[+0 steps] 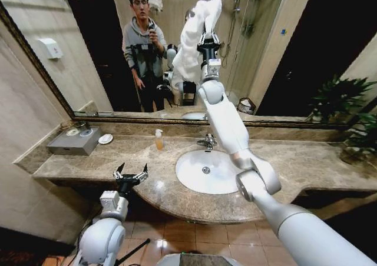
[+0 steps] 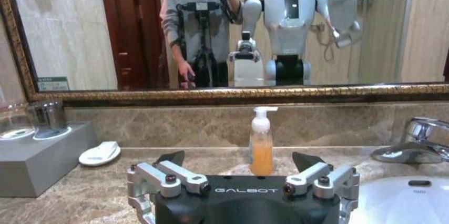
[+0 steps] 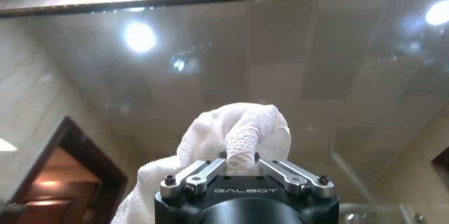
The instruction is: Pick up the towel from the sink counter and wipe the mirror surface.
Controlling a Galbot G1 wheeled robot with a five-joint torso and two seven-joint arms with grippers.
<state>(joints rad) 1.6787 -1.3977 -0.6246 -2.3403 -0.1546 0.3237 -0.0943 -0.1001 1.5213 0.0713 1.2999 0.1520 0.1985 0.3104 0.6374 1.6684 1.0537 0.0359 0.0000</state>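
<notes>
Nearest the head camera, the left claw [image 1: 131,173] hangs spread wide and empty over the table's [image 1: 306,160] front edge; its wrist view adds a soap bottle [image 2: 261,142] and dish [image 2: 99,153]. Raised high, the right claw [image 1: 207,39] pinches the towel [image 1: 193,39] against the mirror [image 1: 294,48]; its wrist view shows the fingers [image 3: 203,169] clamped on cloth.
</notes>
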